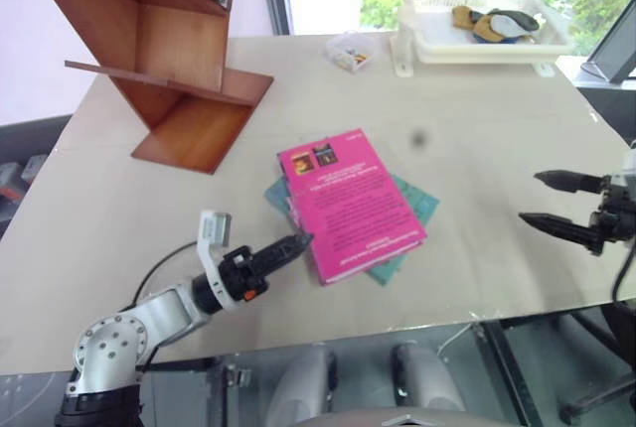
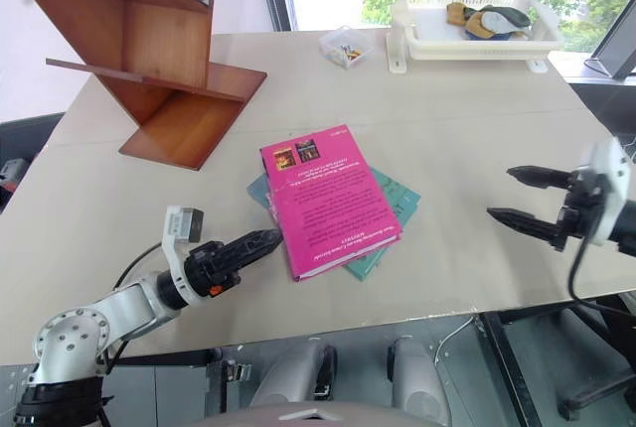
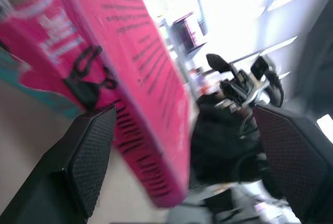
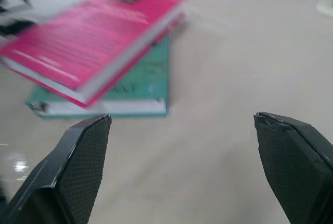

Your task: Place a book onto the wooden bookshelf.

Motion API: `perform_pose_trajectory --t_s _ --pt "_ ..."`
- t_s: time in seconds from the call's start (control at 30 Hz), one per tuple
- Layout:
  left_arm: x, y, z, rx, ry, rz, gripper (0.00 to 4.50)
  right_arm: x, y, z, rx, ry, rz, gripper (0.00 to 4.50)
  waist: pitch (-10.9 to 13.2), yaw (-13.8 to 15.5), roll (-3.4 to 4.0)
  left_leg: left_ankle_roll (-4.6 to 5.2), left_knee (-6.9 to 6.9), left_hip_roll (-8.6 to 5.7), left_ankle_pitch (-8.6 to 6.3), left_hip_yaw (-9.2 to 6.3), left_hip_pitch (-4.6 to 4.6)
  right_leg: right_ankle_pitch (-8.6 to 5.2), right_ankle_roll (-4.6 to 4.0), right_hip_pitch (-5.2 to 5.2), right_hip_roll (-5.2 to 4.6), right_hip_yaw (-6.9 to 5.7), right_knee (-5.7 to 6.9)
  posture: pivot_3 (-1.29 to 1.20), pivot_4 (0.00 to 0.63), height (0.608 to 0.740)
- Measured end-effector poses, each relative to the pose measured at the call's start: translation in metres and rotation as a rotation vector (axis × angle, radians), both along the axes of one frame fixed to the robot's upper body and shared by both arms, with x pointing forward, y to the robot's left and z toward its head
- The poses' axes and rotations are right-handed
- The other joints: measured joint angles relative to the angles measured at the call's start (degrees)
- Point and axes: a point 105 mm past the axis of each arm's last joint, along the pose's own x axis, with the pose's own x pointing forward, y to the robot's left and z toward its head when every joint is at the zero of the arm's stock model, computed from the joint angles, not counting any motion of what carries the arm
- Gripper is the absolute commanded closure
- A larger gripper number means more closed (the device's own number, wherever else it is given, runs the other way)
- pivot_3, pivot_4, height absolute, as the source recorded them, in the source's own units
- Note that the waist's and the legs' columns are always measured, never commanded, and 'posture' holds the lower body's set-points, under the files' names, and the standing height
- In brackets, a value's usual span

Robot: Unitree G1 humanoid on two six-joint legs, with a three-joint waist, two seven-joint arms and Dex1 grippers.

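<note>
Pink book (image 1: 350, 202) lies on teal book (image 1: 412, 211) (fingers (image 1: 294, 245) beside it).

White lines of text and two small pictures stand on the back cover of the pink book (image 2: 328, 199), and pale print on the teal book (image 2: 390, 211) beneath it, but no word, number or brand can be read.

Bare table (image 1: 477, 129) between book (image 1: 350, 204) and wooden bookshelf (image 1: 169, 60) — tray (image 1: 477, 40) far off
</note>
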Motion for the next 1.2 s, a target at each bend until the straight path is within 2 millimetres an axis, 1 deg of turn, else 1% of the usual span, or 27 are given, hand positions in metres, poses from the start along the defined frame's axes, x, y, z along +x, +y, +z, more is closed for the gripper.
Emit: perform_pose_trajectory --t_s 0.1,0.17,0.27,0.33,0.47,0.6,0.63,0.67,0.7,0.87,0.97,1.2 --pt "-0.002 -0.002 -0.003 -0.053 0.067 -0.013 0.02 -0.011 0.013 0.004 0.042 0.045 0.085 0.00 0.00 0.06 0.01 0.00 0.00 -0.01 0.00 0.01 -0.02 -0.02 -0.03 -0.01 -0.04 0.02 -0.01 0.00 0.150 0.740" --pt "-0.002 -0.001 -0.009 -0.066 0.115 -0.004 0.02 -0.021 0.021 0.005 0.021 0.084 0.145 0.00 -0.03 0.28 0.08 0.00 0.00 -0.05 0.00 0.03 -0.02 -0.03 -0.04 -0.01 -0.08 0.04 -0.01 0.00 0.150 0.740" --pt "-0.002 -0.003 -0.015 -0.086 0.170 -0.004 0.02 -0.029 0.027 0.010 -0.019 0.091 0.190 0.00 -0.04 0.64 0.05 0.00 0.02 -0.04 0.00 0.04 -0.04 -0.03 -0.04 -0.01 -0.09 0.04 -0.05 0.00 0.150 0.740" --pt "-0.002 -0.002 -0.014 -0.100 0.182 0.001 0.02 -0.030 0.028 0.012 -0.023 0.087 0.196 0.00 -0.05 0.95 0.05 0.00 0.02 -0.04 0.00 0.05 -0.04 -0.03 -0.05 -0.01 -0.09 0.06 -0.06 0.00 0.150 0.740" --pt "0.000 -0.002 -0.019 -0.127 0.225 0.017 0.02 -0.031 0.028 0.011 -0.026 0.090 0.192 0.00 -0.05 1.31 0.06 0.00 0.01 -0.04 0.00 0.06 -0.06 -0.03 -0.06 -0.02 -0.10 0.07 -0.08 0.00 0.150 0.740" --pt "0.007 -0.016 -0.017 -0.254 0.273 -0.007 0.02 -0.030 0.029 0.010 -0.041 0.081 0.185 0.00 -0.06 1.50 0.08 0.00 0.02 -0.07 0.00 0.05 -0.09 -0.03 -0.05 -0.01 -0.16 0.10 -0.10 0.00 0.150 0.740" --pt "0.008 -0.017 -0.017 -0.261 0.278 -0.008 0.02 -0.030 0.029 0.010 -0.041 0.080 0.185 0.00 -0.10 1.53 0.12 0.00 0.02 -0.08 0.00 0.05 -0.09 -0.03 -0.05 -0.01 -0.16 0.10 -0.10 0.00 0.150 0.740" --pt "0.009 -0.022 -0.019 -0.265 0.298 -0.032 0.02 -0.030 0.029 0.011 -0.042 0.080 0.183 0.00 -0.11 1.56 0.14 0.00 0.02 -0.09 0.00 0.05 -0.09 -0.03 -0.05 -0.01 -0.16 0.10 -0.10 0.00 0.150 0.740" --pt "0.010 -0.027 -0.023 -0.260 0.324 -0.054 0.02 -0.030 0.029 0.011 -0.044 0.078 0.183 0.00 -0.20 1.59 0.27 0.00 0.02 -0.12 0.00 0.06 -0.08 -0.03 -0.05 -0.01 -0.15 0.06 -0.10 0.00 0.150 0.740" --pt "0.011 -0.028 -0.026 -0.255 0.350 -0.079 0.02 -0.031 0.028 0.015 -0.053 0.067 0.178 0.00 -0.58 1.63 0.73 0.01 0.03 -0.15 0.01 0.09 -0.06 -0.04 -0.05 0.01 -0.12 0.06 -0.10 0.00 0.150 0.740" --pt "0.012 -0.030 -0.028 -0.242 0.355 -0.091 0.02 -0.032 0.026 0.018 -0.057 0.050 0.163 0.00 -0.68 1.70 0.78 0.01 0.03 -0.15 0.01 0.09 -0.06 -0.04 -0.05 0.02 -0.03 0.06 -0.10 0.00 0.150 0.740" --pt "0.007 -0.041 -0.034 -0.166 0.369 -0.152 0.02 -0.033 0.026 0.016 -0.066 0.055 0.158 0.00 -0.89 1.72 0.91 0.02 0.04 -0.18 0.01 0.12 -0.05 -0.04 -0.05 0.03 -0.03 0.09 -0.11 0.00 0.150 0.740"
